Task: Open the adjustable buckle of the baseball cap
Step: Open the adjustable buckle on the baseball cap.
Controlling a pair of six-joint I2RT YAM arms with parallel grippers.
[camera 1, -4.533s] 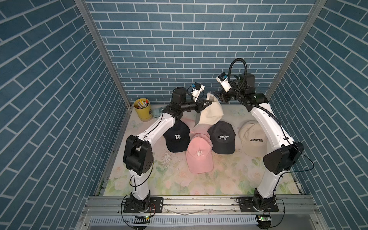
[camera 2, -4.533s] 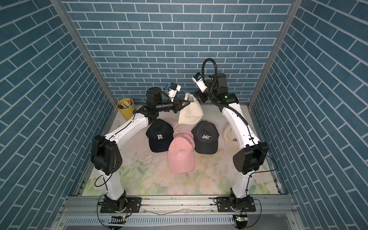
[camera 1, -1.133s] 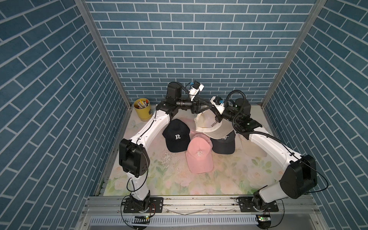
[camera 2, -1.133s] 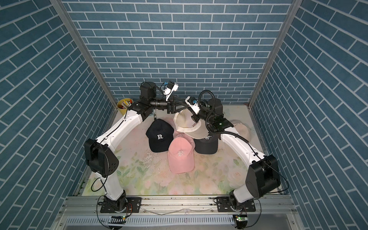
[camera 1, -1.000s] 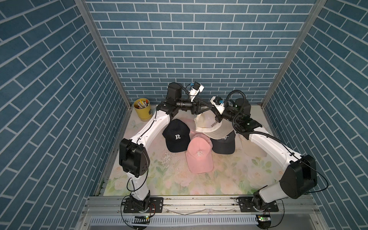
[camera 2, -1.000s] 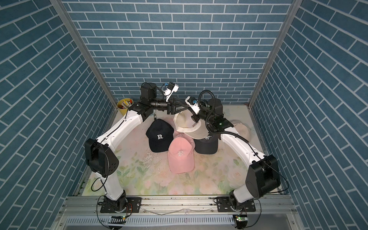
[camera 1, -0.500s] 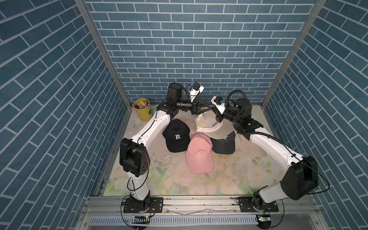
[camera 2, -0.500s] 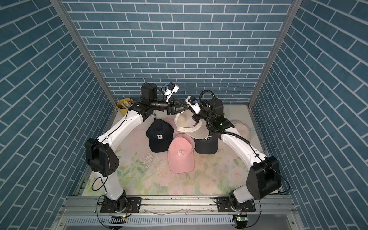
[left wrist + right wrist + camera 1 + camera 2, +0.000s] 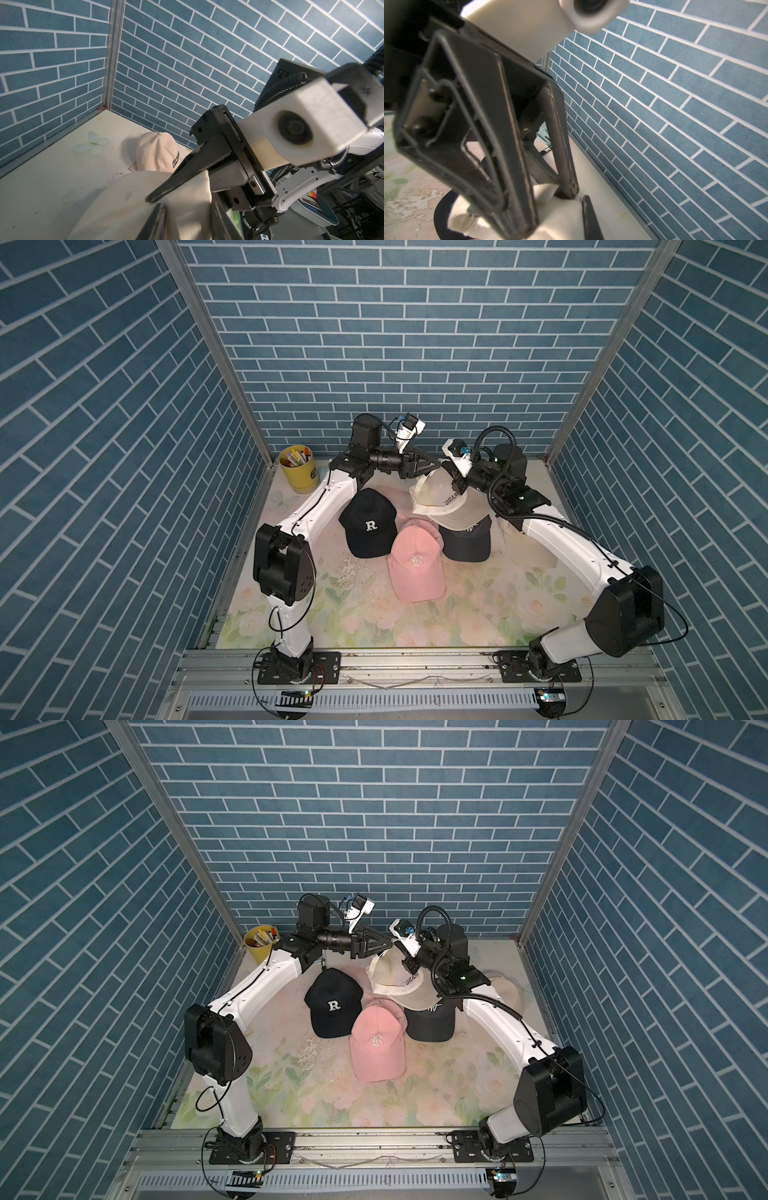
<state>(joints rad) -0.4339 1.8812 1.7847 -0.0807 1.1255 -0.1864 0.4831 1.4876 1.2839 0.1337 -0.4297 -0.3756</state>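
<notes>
The cream cap (image 9: 432, 502) is held up off the table (image 9: 374, 626) at the back, above the dark cap (image 9: 465, 545), pinched tight by the right gripper (image 9: 162, 193). The left gripper (image 9: 434, 466) is set part-open around a fold of it; whether it's actually gripped can't be made out.

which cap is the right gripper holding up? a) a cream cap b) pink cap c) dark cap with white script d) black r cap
a: the right gripper is shut on the fabric of the cream cap, which is raised above the rest, while the pink cap, black R cap and dark script cap lie on the mat.
</notes>
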